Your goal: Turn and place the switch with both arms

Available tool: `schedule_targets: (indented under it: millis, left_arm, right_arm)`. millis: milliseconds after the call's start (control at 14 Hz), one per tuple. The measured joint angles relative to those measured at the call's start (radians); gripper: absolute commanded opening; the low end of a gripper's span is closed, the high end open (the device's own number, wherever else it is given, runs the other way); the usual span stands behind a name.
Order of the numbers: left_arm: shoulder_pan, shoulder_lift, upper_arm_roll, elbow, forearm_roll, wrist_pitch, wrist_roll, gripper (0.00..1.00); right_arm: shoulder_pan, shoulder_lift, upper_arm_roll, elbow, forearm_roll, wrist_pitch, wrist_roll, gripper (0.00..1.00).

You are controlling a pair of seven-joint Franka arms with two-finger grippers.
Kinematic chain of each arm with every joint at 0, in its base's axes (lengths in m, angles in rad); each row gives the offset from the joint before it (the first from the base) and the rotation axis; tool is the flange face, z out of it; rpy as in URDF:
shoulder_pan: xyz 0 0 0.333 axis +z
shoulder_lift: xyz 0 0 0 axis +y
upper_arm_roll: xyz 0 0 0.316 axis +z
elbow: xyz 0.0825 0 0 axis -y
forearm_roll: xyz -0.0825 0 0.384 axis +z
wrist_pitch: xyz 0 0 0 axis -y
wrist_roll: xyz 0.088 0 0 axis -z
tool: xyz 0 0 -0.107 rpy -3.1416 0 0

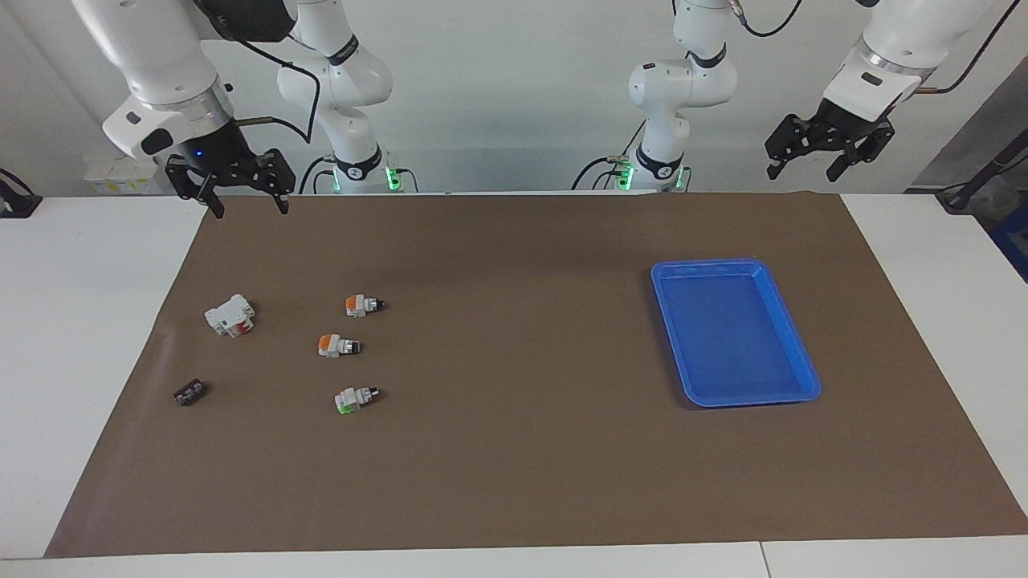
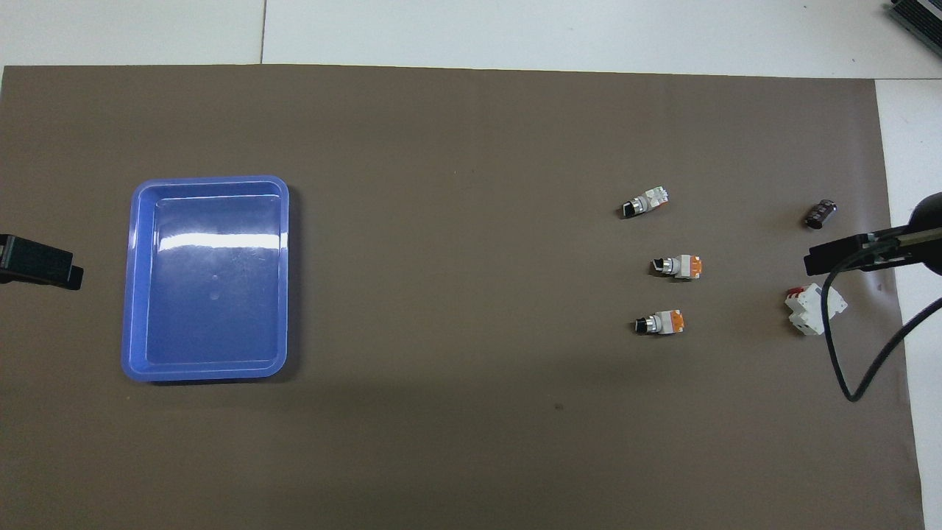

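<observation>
**A:** Overhead view first: you have two orange-ended switches on the brown mat [image 2: 456, 442], toward the right arm's end of the table. One orange switch [image 1: 364, 304] lies nearer the robots, the second orange switch [image 1: 337, 346] just a little farther out. Both lie on their sides, black knobs pointing toward the left arm's end.

**B:** And the green one?

**A:** The green switch [image 1: 354, 397] lies farthest from the robots of the three, in the same loose row, apart from the others. You'll also see a white block with a red part [image 1: 230, 315] closer to the right arm's edge of the mat, and a small dark part [image 1: 189, 393] farther out than that block.

**B:** Where are your grippers?

**A:** Your right gripper [image 1: 247, 195] hangs in the air over the middle of the right arm's edge of the mat, with its jaws spread apart and nothing between them. Your left gripper [image 1: 811, 164] hangs in the air near the middle of the left arm's edge of the mat; its jaws are apart too and hold nothing. Neither touches any switch.

**B:** The tray?

**A:** The blue tray [image 1: 805, 377] sits on the mat toward the left arm's end, well apart from the switches, with nothing in it.
</observation>
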State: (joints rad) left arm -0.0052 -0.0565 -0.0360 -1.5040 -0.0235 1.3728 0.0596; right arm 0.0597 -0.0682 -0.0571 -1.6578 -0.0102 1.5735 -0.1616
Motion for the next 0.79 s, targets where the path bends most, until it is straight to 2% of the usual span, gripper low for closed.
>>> schedule_targets:
  millis: [286,571,786]
  left_arm:
    - [0.000,0.000,0.000,0.000,0.000,0.000,0.000,1.00]
    - [0.000,0.000,0.000,0.000,0.000,0.000,0.000,1.00]
    - [0.000,0.000,0.000,0.000,0.000,0.000,0.000,1.00]
  right_arm:
    - [0.000,-0.029,-0.001,-0.067,0.050,0.034,-0.375,1.00]
    - [0.021,-0.089,0.003,-0.264,0.065,0.224,-0.789,1.00]
    - [0.049,-0.105,0.005,-0.396,0.065,0.301,-0.903,1.00]
